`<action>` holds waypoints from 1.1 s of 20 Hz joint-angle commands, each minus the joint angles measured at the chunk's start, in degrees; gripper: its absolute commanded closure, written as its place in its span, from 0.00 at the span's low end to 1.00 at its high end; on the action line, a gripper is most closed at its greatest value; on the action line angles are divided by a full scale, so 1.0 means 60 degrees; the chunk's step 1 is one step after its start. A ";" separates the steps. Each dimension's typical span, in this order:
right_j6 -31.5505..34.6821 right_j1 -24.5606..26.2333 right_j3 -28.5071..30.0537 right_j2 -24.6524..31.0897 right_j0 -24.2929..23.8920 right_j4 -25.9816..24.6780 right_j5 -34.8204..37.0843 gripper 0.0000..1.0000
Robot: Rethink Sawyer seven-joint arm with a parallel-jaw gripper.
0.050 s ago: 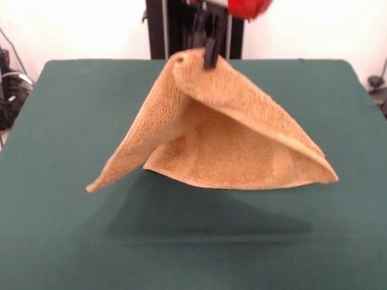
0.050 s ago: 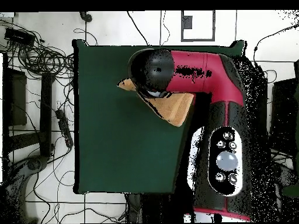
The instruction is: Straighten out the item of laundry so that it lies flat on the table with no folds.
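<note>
Green surface [image 1: 54,241] lies bare below the towel [image 1: 230,139], which hangs folded from the claw [image 1: 211,57] pinching its twelve-o'clock corner, so flattening is not yet done.

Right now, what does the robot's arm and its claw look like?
The arm is fat and rounded, shiny red with black parts. It has a black round end and a black panel with a few light round buttons. The claw is black and thin, sticking down from a red piece.

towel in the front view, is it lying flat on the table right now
No: the towel hangs from the tool, pinched at its top corner, its lower edges lifted above the table with a shadow beneath.
</note>
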 commanded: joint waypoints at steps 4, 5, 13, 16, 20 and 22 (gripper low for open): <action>-0.1170 -0.0323 0.0377 0.0972 0.0054 -0.0020 0.0628 1.00; -0.1174 -0.0300 0.0271 0.0991 0.0056 -0.0031 0.0703 1.00; -0.2032 0.0617 -0.1590 0.1534 -0.0248 -0.0190 0.1410 1.00; -0.2516 0.1340 -0.2635 0.1871 -0.0388 -0.0335 0.1720 1.00; -0.2558 0.1580 -0.2787 0.2041 -0.0477 -0.0238 0.1690 1.00; -0.2292 0.1437 -0.2212 0.2013 -0.0493 -0.0157 0.1029 1.00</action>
